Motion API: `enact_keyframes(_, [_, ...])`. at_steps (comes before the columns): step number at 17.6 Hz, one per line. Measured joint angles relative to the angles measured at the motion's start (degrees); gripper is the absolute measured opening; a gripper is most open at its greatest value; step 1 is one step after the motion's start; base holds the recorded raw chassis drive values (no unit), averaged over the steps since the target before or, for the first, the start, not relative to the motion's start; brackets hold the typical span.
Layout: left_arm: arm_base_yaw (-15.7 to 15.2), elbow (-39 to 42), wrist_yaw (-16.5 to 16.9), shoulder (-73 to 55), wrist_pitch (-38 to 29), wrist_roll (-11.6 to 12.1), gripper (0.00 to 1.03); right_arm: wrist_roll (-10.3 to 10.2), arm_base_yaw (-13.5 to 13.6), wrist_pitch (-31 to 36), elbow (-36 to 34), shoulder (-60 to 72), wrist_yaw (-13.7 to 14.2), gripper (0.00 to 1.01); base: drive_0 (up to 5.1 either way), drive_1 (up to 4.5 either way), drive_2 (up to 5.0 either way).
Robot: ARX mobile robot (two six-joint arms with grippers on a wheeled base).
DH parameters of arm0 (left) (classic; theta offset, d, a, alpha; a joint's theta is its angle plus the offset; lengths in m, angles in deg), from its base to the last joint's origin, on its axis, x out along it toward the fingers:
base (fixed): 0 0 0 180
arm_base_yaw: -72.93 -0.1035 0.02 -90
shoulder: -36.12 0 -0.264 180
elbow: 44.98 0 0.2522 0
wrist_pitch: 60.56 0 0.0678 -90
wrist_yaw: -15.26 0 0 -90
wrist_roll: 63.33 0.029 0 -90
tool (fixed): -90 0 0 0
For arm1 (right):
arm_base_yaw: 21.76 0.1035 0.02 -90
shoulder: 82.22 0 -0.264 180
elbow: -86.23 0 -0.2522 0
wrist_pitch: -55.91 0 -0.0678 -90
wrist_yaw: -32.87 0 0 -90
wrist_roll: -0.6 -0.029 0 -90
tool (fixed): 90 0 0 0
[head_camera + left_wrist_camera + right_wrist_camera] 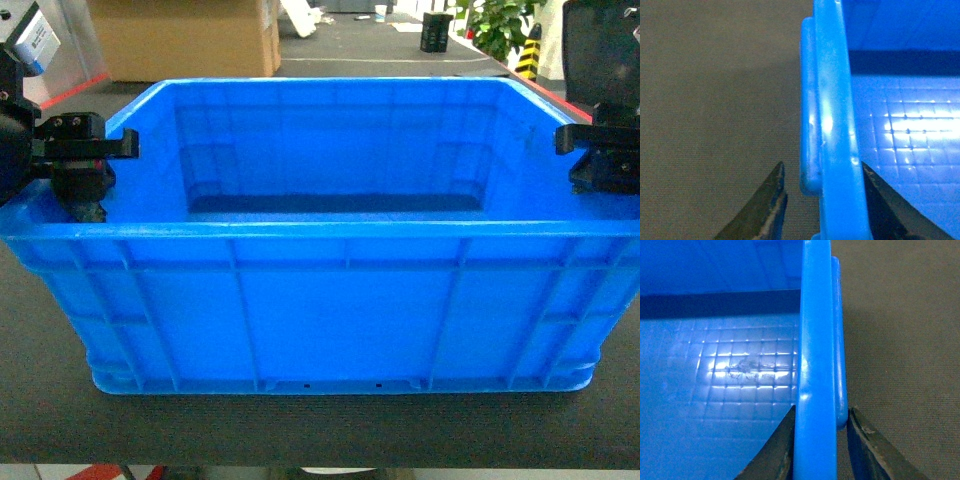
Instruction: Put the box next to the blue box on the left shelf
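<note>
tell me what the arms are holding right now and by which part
Right gripper grips the box by its right rim, a finger each side. Left gripper straddles the left rim with a gap outside, so not clamped.

You're looking at a box [340,300] of moulded blue plastic, smooth and glossy on its rim, with a fine embossed grid on its floor (scuffed in the right wrist view). It sits on a dark, matt, finely woven mat [715,100]. The cardboard carton [185,35] behind looks dull.
</note>
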Motion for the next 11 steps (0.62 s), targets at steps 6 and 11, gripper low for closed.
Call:
enact_keyframes(6, [0.4, 1.0, -1.7, 0.0, -3.0, -0.8, 0.17, -0.8, 0.2, 0.5, -0.2, -0.1, 0.4, 0.19, 0.0, 0.00, 0.0])
enact_keyframes(11, [1.1, 6.1, -4.2, 3.8, -12.7, 1.6, 0.17, -1.8, 1.2, 7.0, -5.9, -4.8, 1.0, 0.19, 0.0, 0.00, 0.0])
